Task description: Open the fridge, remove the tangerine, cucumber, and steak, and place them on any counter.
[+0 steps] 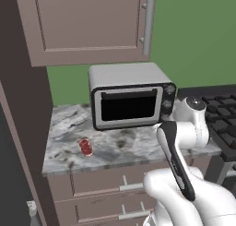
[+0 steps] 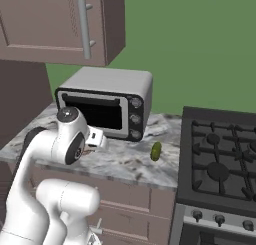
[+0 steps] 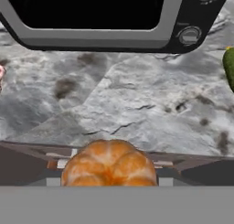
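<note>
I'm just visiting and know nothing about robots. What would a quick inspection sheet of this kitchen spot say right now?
Surface: grey-and-white marbled stone counter, over taupe drawers.
Job's things: flat red steak and dark green cucumber lying on it; round orange tangerine close before the hand camera, at the counter's edge.
Clutter: silver toaster oven.
Grippers: jaws hidden; whether they grip the tangerine cannot be told.
Cables: nothing seen.
Surroundings: black stovetop, wall cabinet, green wall.

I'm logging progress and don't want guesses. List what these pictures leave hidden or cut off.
- Gripper: its fingertips aren't visible in the hand view; the tangerine sits where they would be, so the grip is unconfirmed.
- Cucumber: cut off by the hand view's right edge.
- Steak: behind the arm in the right base view.
</note>
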### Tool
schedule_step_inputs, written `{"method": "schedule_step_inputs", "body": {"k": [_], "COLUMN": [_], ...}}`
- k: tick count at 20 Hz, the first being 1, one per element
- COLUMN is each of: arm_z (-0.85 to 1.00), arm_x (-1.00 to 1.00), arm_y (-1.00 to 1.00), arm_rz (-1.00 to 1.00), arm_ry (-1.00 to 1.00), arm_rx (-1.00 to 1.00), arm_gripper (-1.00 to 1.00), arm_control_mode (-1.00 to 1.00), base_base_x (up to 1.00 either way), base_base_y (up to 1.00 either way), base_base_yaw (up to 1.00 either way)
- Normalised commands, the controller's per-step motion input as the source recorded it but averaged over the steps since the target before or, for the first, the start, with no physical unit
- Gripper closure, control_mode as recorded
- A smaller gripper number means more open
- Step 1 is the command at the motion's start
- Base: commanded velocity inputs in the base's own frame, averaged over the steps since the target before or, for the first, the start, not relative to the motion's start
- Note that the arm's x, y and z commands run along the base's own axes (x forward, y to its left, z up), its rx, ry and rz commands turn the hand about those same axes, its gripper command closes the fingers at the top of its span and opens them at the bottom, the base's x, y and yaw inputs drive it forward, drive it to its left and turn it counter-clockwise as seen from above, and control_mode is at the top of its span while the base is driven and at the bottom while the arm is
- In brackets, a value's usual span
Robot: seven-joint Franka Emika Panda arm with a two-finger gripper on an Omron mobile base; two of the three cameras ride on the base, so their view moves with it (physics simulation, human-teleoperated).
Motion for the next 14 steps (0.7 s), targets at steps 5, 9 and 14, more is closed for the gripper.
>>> {"method": "schedule_step_inputs", "body": {"k": [5,9,14], "arm_z": [-0.64,-0.38,-0.29], "arm_x": [0.58,0.38,0.42], "arm_y": [0.0,0.0,0.0], "arm_rz": [0.0,0.0,0.0], "arm_ry": [-0.07,-0.05,0.0], "arm_rx": [0.01,0.0,0.0], "arm_gripper": [1.0,1.0,1.0], "arm_control_mode": [-1.0,-1.0,-1.0], "base_base_x": [0.0,0.0,0.0], "base_base_y": [0.0,0.0,0.0], "base_base_yaw": [0.0,0.0,0.0]}}
